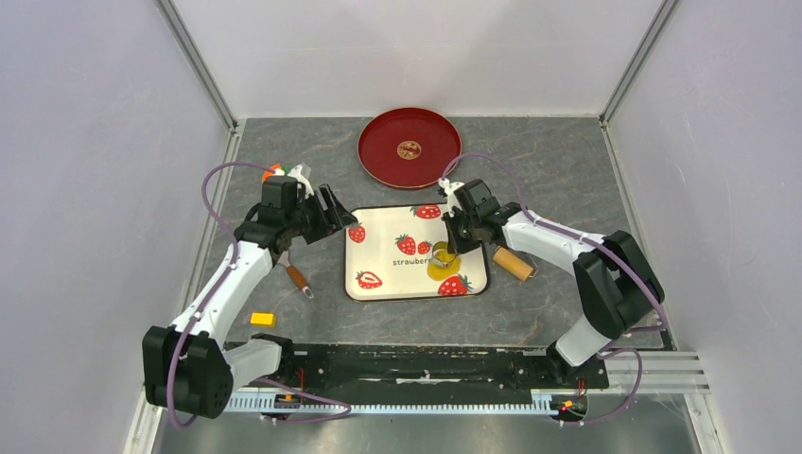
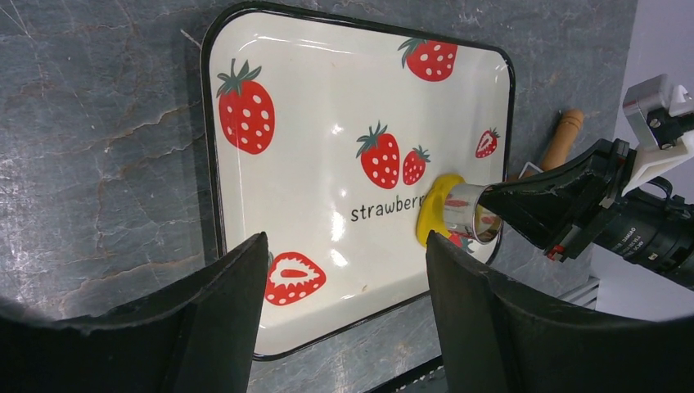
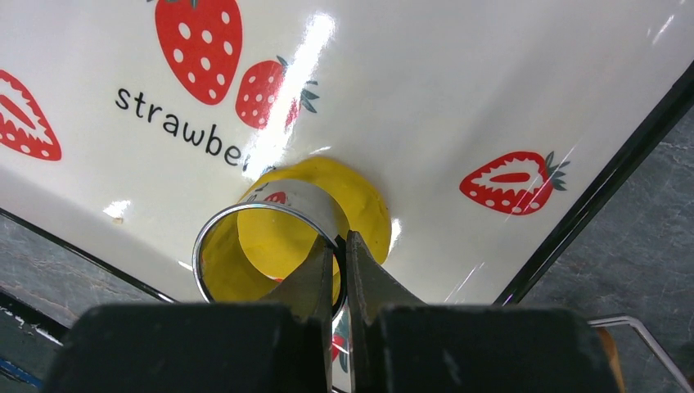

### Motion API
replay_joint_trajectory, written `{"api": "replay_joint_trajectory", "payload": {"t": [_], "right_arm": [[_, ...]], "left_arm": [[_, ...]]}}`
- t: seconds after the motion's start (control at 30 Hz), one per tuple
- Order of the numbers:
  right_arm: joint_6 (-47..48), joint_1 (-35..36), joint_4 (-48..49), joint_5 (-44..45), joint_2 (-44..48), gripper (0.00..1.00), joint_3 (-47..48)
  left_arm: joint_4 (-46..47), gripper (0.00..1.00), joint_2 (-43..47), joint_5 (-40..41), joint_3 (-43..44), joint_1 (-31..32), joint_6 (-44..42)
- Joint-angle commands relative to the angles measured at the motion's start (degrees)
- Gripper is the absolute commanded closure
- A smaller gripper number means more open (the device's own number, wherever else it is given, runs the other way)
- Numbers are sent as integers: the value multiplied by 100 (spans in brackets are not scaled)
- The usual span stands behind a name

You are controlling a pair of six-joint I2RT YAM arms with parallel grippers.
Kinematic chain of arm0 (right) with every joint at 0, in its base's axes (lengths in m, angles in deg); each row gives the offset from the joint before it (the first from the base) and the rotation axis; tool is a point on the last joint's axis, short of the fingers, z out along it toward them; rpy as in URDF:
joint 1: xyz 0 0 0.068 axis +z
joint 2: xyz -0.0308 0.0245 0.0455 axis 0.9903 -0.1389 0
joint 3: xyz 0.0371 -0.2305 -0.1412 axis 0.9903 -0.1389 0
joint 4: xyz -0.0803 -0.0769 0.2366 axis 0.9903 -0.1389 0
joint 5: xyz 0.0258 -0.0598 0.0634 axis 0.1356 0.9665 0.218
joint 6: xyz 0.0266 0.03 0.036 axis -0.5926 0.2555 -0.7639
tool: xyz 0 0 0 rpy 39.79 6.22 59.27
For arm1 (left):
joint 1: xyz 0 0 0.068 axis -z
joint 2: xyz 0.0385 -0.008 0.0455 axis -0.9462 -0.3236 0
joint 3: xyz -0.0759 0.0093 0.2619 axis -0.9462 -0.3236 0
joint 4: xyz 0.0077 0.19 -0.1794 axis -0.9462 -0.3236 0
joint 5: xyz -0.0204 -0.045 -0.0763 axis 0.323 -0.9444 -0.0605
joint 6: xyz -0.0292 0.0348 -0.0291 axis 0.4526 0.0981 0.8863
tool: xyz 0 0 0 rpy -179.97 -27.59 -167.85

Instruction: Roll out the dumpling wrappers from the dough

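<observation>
Closest in, the left hand hangs with fingers spread wide at the left edge of the strawberry tray, holding nothing. Farther right, flattened yellow dough lies on the tray's right side with a metal ring cutter set on it. The right hand pinches the ring's wall. A wooden rolling pin rests on the tabletop just beside the tray.

dough on tray, plate behind
</observation>
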Motion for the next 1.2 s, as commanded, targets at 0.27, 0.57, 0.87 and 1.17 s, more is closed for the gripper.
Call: {"api": "replay_joint_trajectory", "payload": {"t": [0.27,0.57,0.87,1.17], "right_arm": [[54,51,154,101,-215,100,160],[52,86,236,105,-191,100,-96],[94,139,363,343,-153,100,-345],[94,183,399,410,-3,78,-294]], "left_arm": [[13,25,-108,-192,211,23,-90],[-27,25,-240,-247,246,23,-180],[-17,25,-254,-293,221,23,-189],[23,25,-292,-331,238,23,-151]]}}
